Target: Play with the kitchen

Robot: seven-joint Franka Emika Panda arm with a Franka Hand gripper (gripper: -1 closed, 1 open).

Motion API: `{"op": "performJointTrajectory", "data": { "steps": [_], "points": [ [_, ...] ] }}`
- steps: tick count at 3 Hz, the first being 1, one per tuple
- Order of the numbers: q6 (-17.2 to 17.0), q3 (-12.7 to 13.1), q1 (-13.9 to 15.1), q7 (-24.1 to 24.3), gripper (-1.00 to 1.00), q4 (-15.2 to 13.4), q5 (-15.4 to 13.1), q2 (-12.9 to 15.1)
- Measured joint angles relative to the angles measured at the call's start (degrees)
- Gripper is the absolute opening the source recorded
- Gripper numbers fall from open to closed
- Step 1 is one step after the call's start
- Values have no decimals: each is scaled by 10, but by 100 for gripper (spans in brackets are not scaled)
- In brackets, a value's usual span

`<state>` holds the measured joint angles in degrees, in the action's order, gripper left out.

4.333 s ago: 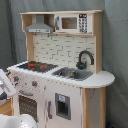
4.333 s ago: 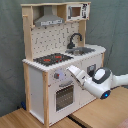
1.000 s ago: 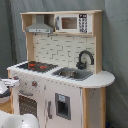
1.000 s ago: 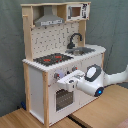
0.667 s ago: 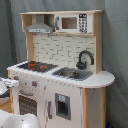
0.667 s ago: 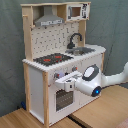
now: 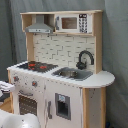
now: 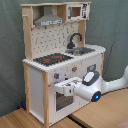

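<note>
kitchen stands on wood surface, frame centre in both exterior views | gripper at oven door, 6 o'clock of hob | jaws: cannot tell how far open | progress: early by judgement; sink, faucet, microwave look untouched

We find even, moderate, diffuse lighting in both exterior views, soft shadow under the hood, no glare, and general blur throughout.
</note>
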<state>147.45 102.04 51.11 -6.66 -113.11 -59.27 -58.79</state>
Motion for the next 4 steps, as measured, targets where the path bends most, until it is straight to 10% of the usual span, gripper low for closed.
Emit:
{"op": "performJointTrajectory", "data": {
  "steps": [4],
  "points": [
    [-83,-138,-158,-88,100,-79,7,45]
  ]
}}
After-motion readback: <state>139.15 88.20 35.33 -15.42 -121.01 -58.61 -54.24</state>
